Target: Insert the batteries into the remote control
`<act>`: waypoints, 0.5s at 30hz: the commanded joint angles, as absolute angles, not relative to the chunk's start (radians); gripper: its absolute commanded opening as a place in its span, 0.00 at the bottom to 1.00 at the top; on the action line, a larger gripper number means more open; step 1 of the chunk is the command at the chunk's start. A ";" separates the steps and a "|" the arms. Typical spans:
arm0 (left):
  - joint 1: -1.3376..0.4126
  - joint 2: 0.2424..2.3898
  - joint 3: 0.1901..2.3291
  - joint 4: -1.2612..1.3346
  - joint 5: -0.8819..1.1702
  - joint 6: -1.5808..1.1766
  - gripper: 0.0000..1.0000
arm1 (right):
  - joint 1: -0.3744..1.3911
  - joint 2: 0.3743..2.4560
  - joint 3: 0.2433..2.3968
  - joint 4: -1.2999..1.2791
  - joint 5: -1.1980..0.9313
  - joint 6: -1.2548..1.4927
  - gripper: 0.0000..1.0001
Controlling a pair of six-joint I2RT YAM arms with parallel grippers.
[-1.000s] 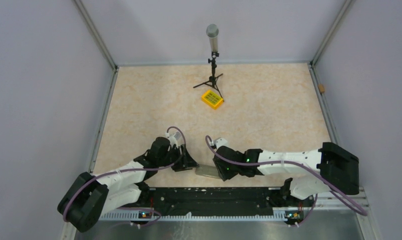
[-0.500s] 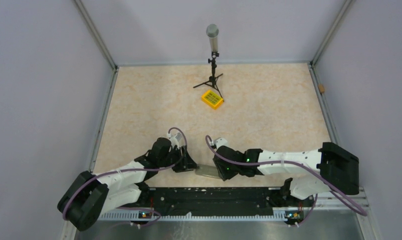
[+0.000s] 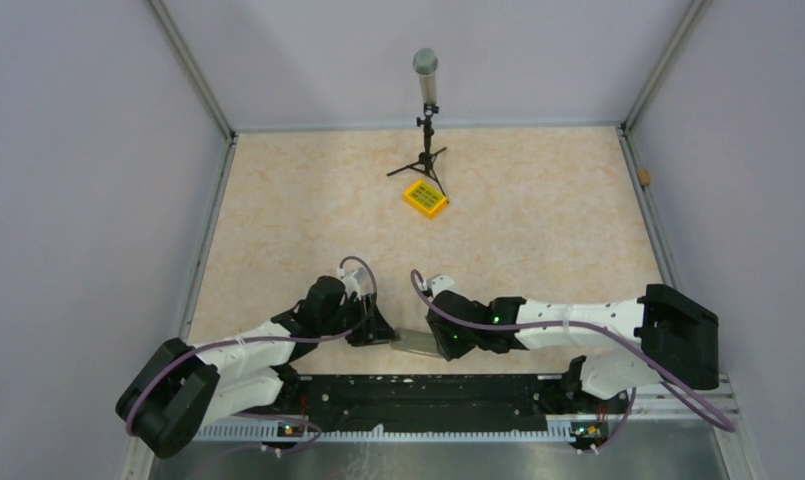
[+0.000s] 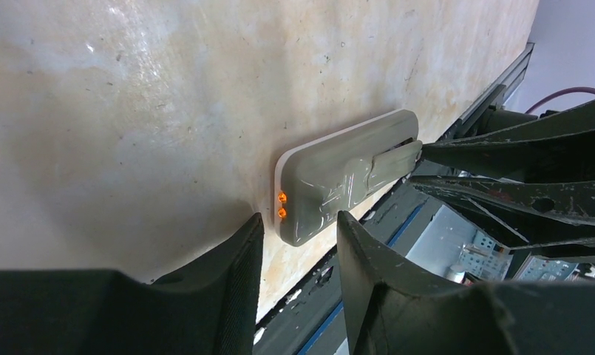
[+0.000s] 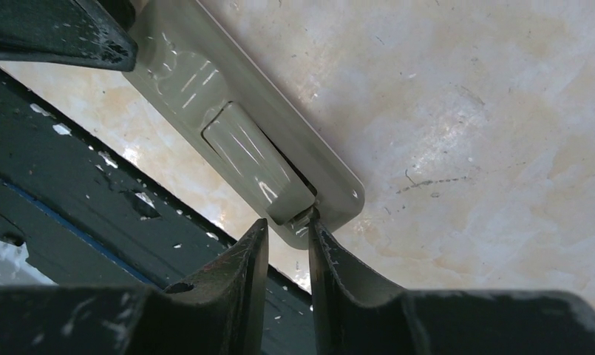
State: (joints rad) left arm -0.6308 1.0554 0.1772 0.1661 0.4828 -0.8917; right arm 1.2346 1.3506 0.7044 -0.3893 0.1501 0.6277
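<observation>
- Left wrist view: one remote control (image 4: 338, 181), a slim grey-white plastic slab with rounded corners, lies back-up at frame centre on the mottled beige surface (image 4: 131, 111).
- Two orange dots (image 4: 282, 205) show at its lower-left end, and one raised oblong panel (image 4: 379, 166) sits on its back.
- Left gripper (image 4: 299, 225): jaws apart, empty, just short of that end.
- Right gripper (image 5: 288, 225): fingers nearly together at the opposite end; I cannot tell whether they pinch it.

Seen from above, the remote control (image 3: 414, 343) shows its left end at the left gripper's fingertips, only the right end hidden under the right gripper (image 3: 441, 348); its button face is turned down, out of sight; keys on the yellow box (image 3: 425, 198) too small to read
</observation>
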 commanded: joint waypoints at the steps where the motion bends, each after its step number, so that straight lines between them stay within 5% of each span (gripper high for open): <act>1: -0.639 1.068 0.192 0.219 0.492 -0.886 0.42 | 1.226 1.356 0.755 -0.338 0.132 0.619 0.25; 15: -0.653 1.074 0.194 0.227 0.488 -0.890 0.41 | 1.226 1.367 0.773 -0.335 0.131 0.607 0.23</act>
State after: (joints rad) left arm -0.6456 1.0718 0.1772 0.1806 0.4828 -0.8917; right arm 1.2343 1.3636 0.7204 -0.3859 0.1410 0.6121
